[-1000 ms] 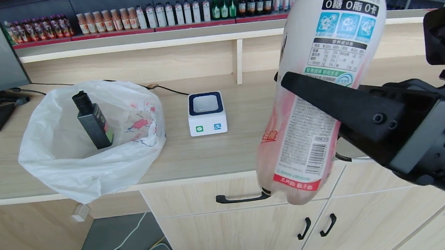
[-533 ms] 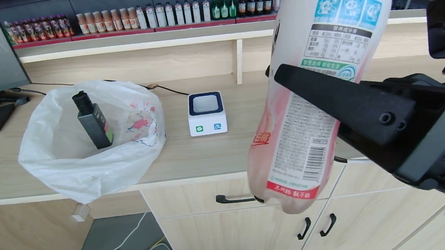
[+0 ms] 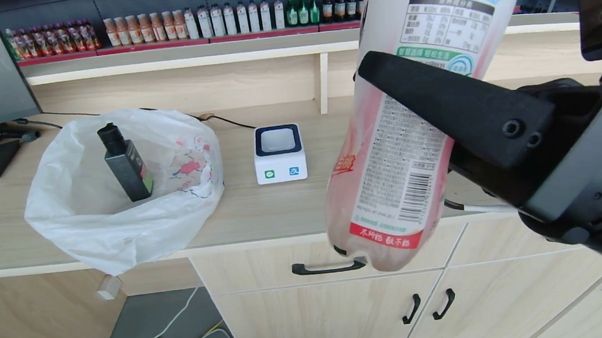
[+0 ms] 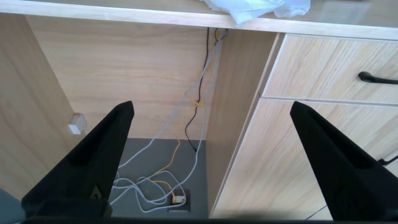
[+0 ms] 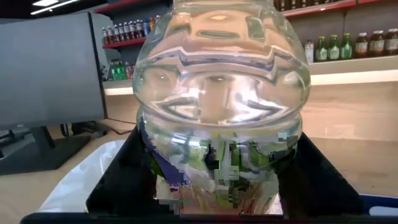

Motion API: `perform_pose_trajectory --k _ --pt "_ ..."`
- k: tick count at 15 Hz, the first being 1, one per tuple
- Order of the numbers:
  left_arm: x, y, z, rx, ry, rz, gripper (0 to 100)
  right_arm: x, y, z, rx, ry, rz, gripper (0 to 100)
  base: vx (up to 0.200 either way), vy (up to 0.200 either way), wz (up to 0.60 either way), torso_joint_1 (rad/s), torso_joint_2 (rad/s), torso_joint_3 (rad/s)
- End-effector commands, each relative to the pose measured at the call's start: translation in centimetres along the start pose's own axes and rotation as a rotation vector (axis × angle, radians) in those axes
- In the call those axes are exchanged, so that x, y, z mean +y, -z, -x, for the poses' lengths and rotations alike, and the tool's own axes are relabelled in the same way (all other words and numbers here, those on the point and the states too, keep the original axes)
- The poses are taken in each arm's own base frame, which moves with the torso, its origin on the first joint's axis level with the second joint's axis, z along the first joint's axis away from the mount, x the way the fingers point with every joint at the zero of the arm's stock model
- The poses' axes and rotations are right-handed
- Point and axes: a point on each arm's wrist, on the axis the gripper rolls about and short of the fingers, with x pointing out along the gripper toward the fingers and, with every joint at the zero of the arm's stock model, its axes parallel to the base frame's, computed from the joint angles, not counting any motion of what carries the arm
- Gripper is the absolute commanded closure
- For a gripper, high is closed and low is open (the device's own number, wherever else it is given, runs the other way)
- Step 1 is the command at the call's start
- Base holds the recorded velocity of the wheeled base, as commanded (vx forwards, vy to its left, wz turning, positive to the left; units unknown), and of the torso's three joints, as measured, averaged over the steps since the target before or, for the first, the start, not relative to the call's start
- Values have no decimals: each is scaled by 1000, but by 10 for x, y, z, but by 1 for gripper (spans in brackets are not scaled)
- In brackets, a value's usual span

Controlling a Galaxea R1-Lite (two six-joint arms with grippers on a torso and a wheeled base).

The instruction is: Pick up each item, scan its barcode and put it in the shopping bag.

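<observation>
Clenching drink bottle point(image 3: 388, 183) mid-body, right gripper point(image 3: 388, 81); likely full, heavyish, slick plastic, waist safest hold. Left gripper point(image 4: 211, 109) spread, empty.

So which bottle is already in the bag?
The small dark black-capped bottle, inside the white plastic bag; the big pink-labelled bottle is in the right end effector.

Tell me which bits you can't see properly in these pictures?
Head view: the cap of the pink-labelled clear plastic bottle is cut off by the top edge.
Head view: that bottle hides the far finger of the right claw gripping it.
Head view: the crumpled white plastic bag hides the base of the black rectangular bottle inside.
Head view: digits under the barcode are too small to read.
</observation>
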Motion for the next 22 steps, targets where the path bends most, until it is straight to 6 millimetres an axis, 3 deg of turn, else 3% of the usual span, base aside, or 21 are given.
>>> perform_pose_trajectory --k 1,6,12,22 --pt "0 0 0 0 0 0 0 1 0 -2 -1 -9 -2 100 0 0 0 0 0 0" --pt "0 0 0 0 0 0 0 5 9 -6 18 -27 26 100 0 0 0 0 0 0" --pt "0 0 0 0 0 0 0 -4 27 12 94 34 151 100 0 0 0 0 0 0" --pt "0 0 0 0 0 0 0 -20 44 38 118 400 393 100 0 0 0 0 0 0"
